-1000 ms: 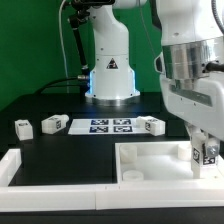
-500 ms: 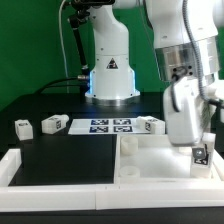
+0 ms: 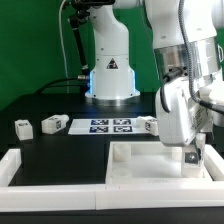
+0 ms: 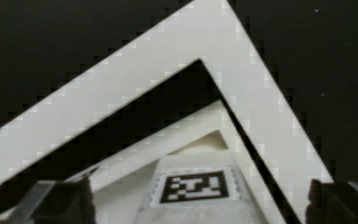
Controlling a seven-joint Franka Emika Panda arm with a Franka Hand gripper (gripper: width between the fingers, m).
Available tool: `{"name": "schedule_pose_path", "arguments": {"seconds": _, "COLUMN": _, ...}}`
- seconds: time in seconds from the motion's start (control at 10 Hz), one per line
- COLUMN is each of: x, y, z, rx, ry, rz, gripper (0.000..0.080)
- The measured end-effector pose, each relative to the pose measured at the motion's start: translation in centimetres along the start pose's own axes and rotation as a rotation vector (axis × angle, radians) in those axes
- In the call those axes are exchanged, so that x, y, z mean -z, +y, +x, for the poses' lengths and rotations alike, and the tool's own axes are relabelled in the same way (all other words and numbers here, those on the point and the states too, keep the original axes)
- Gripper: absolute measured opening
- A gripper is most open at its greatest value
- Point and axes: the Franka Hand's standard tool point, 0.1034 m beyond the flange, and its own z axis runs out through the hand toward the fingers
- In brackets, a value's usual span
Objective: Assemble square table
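White plastic throughout: one square tabletop slab (image 3: 140, 162) and four small tagged legs. The slab lies flat on the black table (image 3: 70, 148) at the exterior view's right, its front edge close against the front border rail (image 3: 60, 184).

One leg (image 4: 197, 187) stands upright on the slab near its front-right corner, right under the gripper (image 3: 191, 151). Whether it sits in a corner socket cannot be told. In the wrist view this leg shows its tag between the two dark fingers (image 4: 51, 203), which stand wide apart at either edge of the picture, so the jaws are spread and grip nothing.

The other three legs lie loose on the table behind the slab, in a row. Two are at the exterior view's left, one leg (image 3: 22, 127) and another leg (image 3: 54, 124) just beside each other. The third leg (image 3: 150, 124) lies at the right end of the marker board (image 3: 108, 126), which lies flat between it and the left pair.

Three white border rails show, the front one and a side rail (image 3: 8, 160) at the exterior view's left and another at its right. Together they fence the slab and the bare black floor beside it.
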Motion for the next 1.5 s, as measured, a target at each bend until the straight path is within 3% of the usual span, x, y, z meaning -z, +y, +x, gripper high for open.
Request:
{"name": "schedule_pose_path", "arguments": {"seconds": 0.2, "x": 0.3, "y": 0.0, "z": -0.3, "rx": 0.011, "ry": -0.004, "rz": 0.003, "gripper": 0.0637}}
{"name": "schedule_pose_path", "arguments": {"seconds": 0.5, "x": 3.8, "y": 1.2, "z": -1.8, "rx": 0.037, "ry": -0.043, "rz": 0.006, "gripper": 0.0649}}
{"name": "schedule_pose_path", "arguments": {"seconds": 0.7, "x": 3.0, "y": 1.2, "z": -1.4, "rx": 0.035, "ry": -0.032, "rz": 0.002, "gripper": 0.0649}}
{"name": "schedule_pose_path", "arguments": {"seconds": 1.2, "x": 2.9, "y": 1.4, "z": -1.4, "rx": 0.037, "ry": -0.031, "rz": 0.0, "gripper": 0.0649}}
{"name": "schedule_pose_path", "arguments": {"seconds": 1.5, "x": 4.8, "y": 5.2, "z": -1.3, "rx": 0.094, "ry": -0.041, "rz": -0.014, "gripper": 0.0649}}
